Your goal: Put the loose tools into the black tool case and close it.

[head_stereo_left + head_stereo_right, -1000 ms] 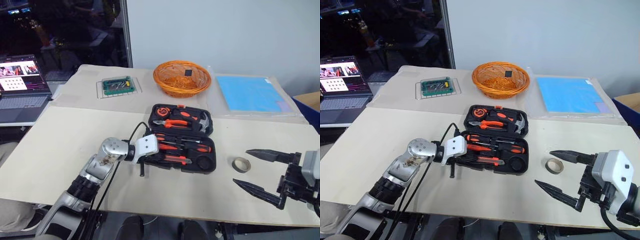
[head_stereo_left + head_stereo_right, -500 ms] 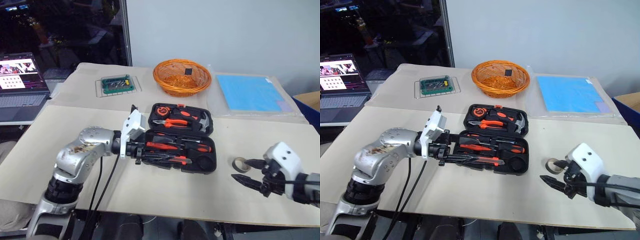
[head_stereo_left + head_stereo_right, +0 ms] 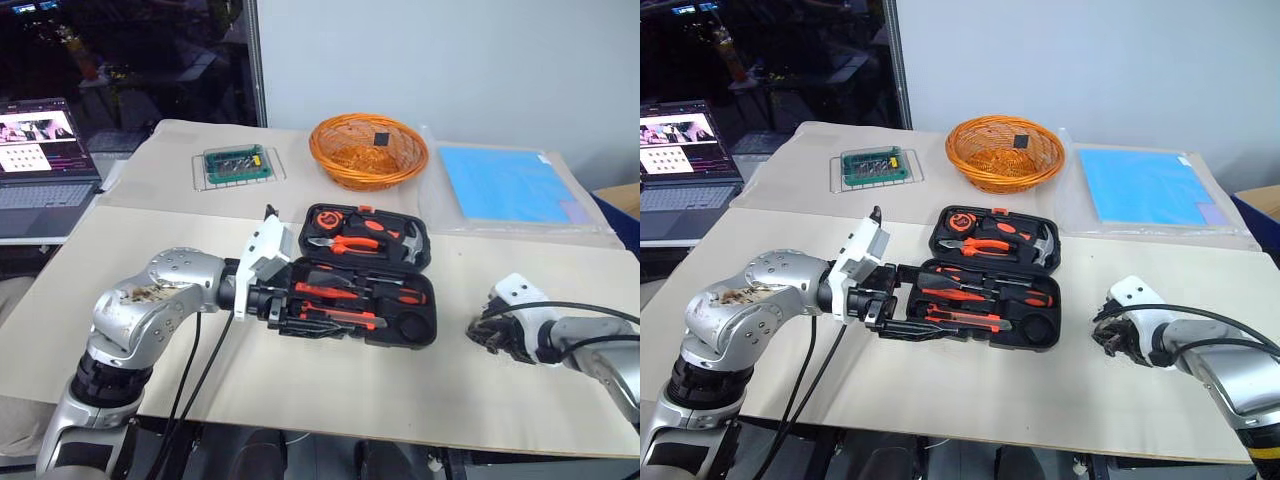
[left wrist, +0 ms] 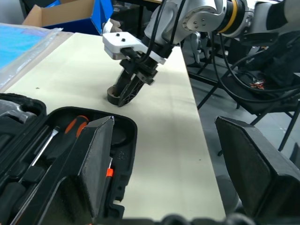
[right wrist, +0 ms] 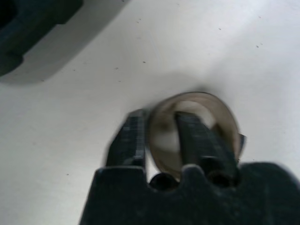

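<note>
Pinching the wall of the tape ring (image 5: 197, 124), the right fingers (image 5: 136, 138) stand one inside and one outside it, on the surface (image 3: 330, 385) right of the black tool case (image 3: 355, 295). Left fingers (image 4: 91, 161) are spread wide, level at the case's near left edge. Screwdrivers (image 3: 345, 293) and utility knife (image 3: 340, 318) lie in the open case's near half.
</note>
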Motion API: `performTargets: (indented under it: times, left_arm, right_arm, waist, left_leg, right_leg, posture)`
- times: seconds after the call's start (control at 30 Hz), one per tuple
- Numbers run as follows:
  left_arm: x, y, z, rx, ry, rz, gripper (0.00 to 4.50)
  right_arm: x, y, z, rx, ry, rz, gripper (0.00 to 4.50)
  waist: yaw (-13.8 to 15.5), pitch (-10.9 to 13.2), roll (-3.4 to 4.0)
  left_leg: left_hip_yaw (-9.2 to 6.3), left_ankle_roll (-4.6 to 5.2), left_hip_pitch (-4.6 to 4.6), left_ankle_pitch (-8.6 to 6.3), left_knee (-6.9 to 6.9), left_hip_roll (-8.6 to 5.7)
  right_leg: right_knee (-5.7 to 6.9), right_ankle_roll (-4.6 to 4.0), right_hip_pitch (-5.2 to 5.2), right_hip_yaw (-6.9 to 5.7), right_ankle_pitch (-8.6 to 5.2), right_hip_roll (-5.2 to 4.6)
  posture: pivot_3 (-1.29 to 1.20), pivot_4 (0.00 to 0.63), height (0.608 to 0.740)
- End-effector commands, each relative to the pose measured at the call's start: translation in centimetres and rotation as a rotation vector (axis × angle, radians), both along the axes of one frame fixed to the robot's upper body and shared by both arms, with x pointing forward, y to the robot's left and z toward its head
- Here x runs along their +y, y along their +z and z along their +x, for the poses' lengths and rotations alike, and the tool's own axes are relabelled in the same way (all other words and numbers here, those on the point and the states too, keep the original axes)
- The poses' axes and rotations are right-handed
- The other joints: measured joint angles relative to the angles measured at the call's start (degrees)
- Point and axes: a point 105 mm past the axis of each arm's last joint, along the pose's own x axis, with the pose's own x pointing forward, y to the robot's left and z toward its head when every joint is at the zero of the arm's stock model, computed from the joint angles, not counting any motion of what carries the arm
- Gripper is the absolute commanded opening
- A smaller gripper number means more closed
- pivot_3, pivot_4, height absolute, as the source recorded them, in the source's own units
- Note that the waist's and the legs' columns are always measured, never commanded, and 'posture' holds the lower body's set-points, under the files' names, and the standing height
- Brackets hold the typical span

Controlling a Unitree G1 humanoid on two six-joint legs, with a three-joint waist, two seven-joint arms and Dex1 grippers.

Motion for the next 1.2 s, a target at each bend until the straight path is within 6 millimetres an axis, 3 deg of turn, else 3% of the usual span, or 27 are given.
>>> performTargets:
  times: [0.03, 0.13, 0.2, 0.27, 0.4, 0.47, 0.67, 0.8, 1.0, 1.07, 1.2]
  left_arm:
    - [0.1, 0.7, -0.4, -0.05, 0.018, -0.028, 3.69]
    - [0.5, 0.5, -0.1, -0.072, 0.059, -0.042, 3.69]
    - [1.3, -0.1, -0.1, -0.077, 0.098, -0.037, 3.69]
    - [2.2, -0.8, -0.5, -0.081, 0.117, -0.016, 3.69]
    - [3.5, -1.3, -1.7, -0.032, 0.111, -0.025, 3.69]
    - [4.0, -1.3, -2.0, -0.017, 0.121, -0.019, 3.69]
    - [5.7, -1.4, -2.0, 0.018, 0.18, -0.013, 3.69]
    - [5.8, -1.6, -2.0, 0.019, 0.202, -0.009, 3.69]
    - [5.9, -1.8, -1.8, 0.012, 0.237, -0.014, 3.69]
    - [5.9, -1.9, -1.6, 0.014, 0.246, -0.013, 3.69]
    - [6.3, -2.0, 0.1, 0.03, 0.327, -0.039, 3.69]
  right_arm:
    - [-0.2, 1.5, 0.4, -0.054, 0.011, -0.016, 0.05]
    - [0.7, 3.4, 0.2, -0.107, 0.061, 0.013, 0.05]
    - [4.2, 6.6, -0.6, -0.152, 0.211, 0.123, 0.05]
    - [7.1, 8.2, -1.5, -0.171, 0.364, 0.139, 0.05]
    - [10.9, 7.4, -1.7, -0.117, 0.516, 0.128, 0.05]
    - [11.9, 6.5, -1.5, -0.088, 0.545, 0.117, 0.05]
    - [11.1, 3.5, -0.8, 0.02, 0.542, 0.016, 0.05]
    - [10.2, 2.0, -1.0, 0.072, 0.547, -0.051, 0.05]
    - [10.2, 1.0, -1.3, 0.111, 0.573, -0.035, 0.05]
    - [10.4, 1.3, -1.3, 0.104, 0.587, -0.009, 0.75]
    - [11.4, 4.7, -0.7, -0.009, 0.585, 0.107, 1.7]
  waist:
    - [-0.03, 0.01, 0.0]
    - [-0.07, 0.05, 0.03]
    - [-0.19, 0.09, 0.06]
    - [-0.69, 0.15, 0.08]
    - [-1.19, 0.31, -0.05]
    - [-0.92, 0.37, -0.15]
    - [-0.15, 0.38, -0.13]
    - [-0.03, 0.38, -0.13]
    - [0.02, 0.38, -0.14]
    - [0.06, 0.37, -0.15]
    - [0.15, 0.37, -0.15]
  left_leg:
    - [0.0, 0.0, 0.01, 0.0, 0.0, 0.0]
    - [0.0, 0.0, 0.02, 0.0, 0.0, 0.02]
    - [0.0, 0.0, 0.02, 0.0, 0.0, 0.02]
    - [0.03, 0.0, 0.03, 0.0, 0.0, 0.07]
    - [-0.01, -0.02, 0.13, -0.01, -0.09, 0.17]
    - [-0.05, -0.02, 0.13, -0.01, -0.09, 0.16]
    - [0.15, -0.02, -0.18, -0.01, -0.09, 0.06]
    - [0.15, -0.01, -0.41, 0.0, -0.09, 0.1]
    - [0.14, -0.01, -0.27, 0.0, -0.08, 0.16]
    - [0.16, -0.02, -0.11, -0.01, -0.07, 0.15]
    - [0.19, -0.02, -0.07, -0.01, -0.08, 0.14]
  right_leg:
    - [0.0, 0.0, 0.0, 0.0, 0.0, 0.01]
    - [0.04, -0.05, -0.01, 0.0, -0.03, 0.01]
    - [0.05, -0.03, -0.03, 0.0, -0.02, 0.02]
    - [0.08, 0.04, -0.06, 0.06, 0.02, 0.05]
    - [0.09, -0.11, -0.05, 0.01, -0.05, 0.1]
    - [0.07, -0.2, -0.03, -0.1, -0.1, 0.05]
    - [-0.01, -0.61, -0.41, -0.03, 0.16, -0.22]
    - [0.11, -0.39, -0.66, 0.0, 0.31, -0.03]
    - [0.15, -0.57, -0.67, -0.02, 0.21, 0.02]
    - [0.1, -0.57, -0.64, -0.02, 0.15, -0.01]
    - [0.1, -0.58, -0.61, -0.02, 0.16, -0.04]
  posture:
    - [0.0, 0.15, 0.74]
    - [0.0, 0.15, 0.74]
    - [0.0, 0.15, 0.74]
    - [0.0, 0.15, 0.74]
    - [0.0, 0.15, 0.74]
    - [0.0, 0.15, 0.74]
    - [0.0, 0.15, 0.74]
    - [0.0, 0.15, 0.74]
    - [0.0, 0.15, 0.74]
    - [0.0, 0.15, 0.74]
    - [0.0, 0.15, 0.74]
